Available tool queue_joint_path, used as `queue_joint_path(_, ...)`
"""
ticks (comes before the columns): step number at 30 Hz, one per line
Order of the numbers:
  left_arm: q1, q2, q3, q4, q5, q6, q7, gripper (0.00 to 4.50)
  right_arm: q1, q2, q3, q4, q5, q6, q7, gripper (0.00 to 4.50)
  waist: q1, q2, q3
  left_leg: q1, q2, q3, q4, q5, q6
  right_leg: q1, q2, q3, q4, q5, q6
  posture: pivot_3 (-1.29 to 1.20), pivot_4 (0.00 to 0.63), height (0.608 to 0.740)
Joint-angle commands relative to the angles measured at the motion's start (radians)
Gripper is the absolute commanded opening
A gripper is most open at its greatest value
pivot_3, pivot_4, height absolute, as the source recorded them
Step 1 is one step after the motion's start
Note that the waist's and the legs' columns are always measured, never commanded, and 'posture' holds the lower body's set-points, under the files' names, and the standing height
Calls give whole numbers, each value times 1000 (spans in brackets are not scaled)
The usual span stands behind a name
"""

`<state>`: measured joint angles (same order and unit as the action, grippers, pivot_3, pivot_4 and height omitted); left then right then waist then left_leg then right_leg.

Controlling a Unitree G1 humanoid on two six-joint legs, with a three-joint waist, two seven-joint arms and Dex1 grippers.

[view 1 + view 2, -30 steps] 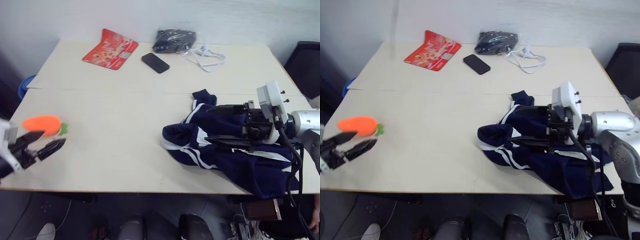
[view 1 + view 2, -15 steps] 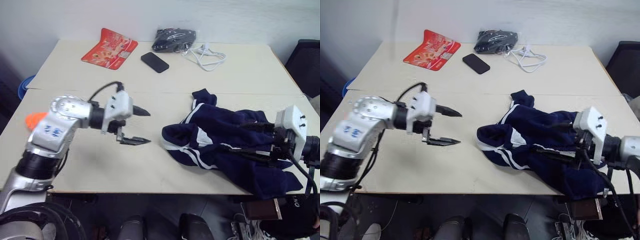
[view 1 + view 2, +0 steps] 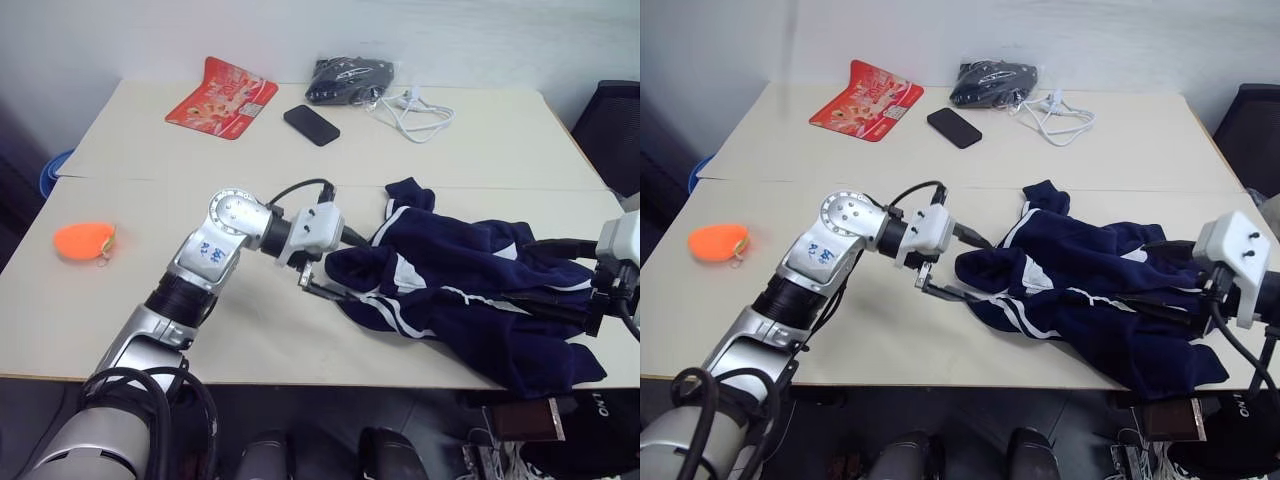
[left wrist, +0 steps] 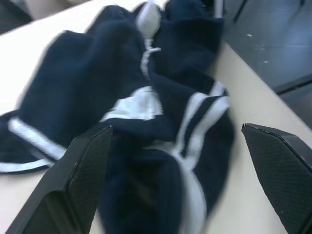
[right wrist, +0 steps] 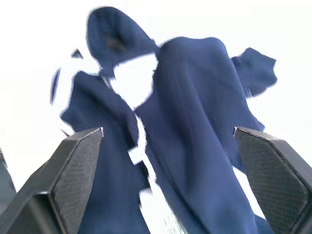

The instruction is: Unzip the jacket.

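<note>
Orange toy point(image 3: 84, 240) sits at the table's point(image 3: 200, 340) left edge. Just right of centre, the left gripper point(image 3: 335, 262) reaches the jacket's point(image 3: 450, 290) left end, fingers spread wide. Crumpled, the navy jacket stretches left to right along the front right of the table. At its right end, the right gripper point(image 3: 560, 275) gapes wide, empty.

Office (table point(image 3: 250, 160), phone point(image 3: 310, 125), cables point(image 3: 412, 112))

- Orange toy point(image 3: 83, 240), left on the table point(image 3: 200, 330)
- Red packet point(image 3: 221, 97), upper left
- Black phone point(image 3: 311, 125), top centre
- Black bundle point(image 3: 348, 79) and white cable point(image 3: 414, 112), top
</note>
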<state>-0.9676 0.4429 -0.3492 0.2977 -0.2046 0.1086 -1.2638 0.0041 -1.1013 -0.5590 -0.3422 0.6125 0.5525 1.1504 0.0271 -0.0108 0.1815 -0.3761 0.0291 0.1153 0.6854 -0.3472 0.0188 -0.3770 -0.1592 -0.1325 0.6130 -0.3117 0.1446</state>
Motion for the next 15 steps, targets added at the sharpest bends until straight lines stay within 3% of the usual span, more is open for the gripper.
queue_joint_path(1,-46,-43,23,89,28,-69,8,4484,-27,-5,-37,-26,48,43,-17,4500,5,0,0,0,-1,0,1,0,1,0,-1,0,0,0,0,0,150,740)
queue_joint_path(7,-63,-75,-14,295,146,-241,4,4484,-31,6,-44,-78,69,65,-42,4500,2,0,0,-2,-1,-1,3,-1,2,0,-1,-1,0,0,0,0,150,740)
queue_joint_path(15,-52,-47,-26,329,180,-338,-112,4484,-44,15,-76,-142,137,122,-90,4500,-1,0,0,-6,-1,-5,7,-1,2,-1,-1,-4,1,0,0,0,150,740)
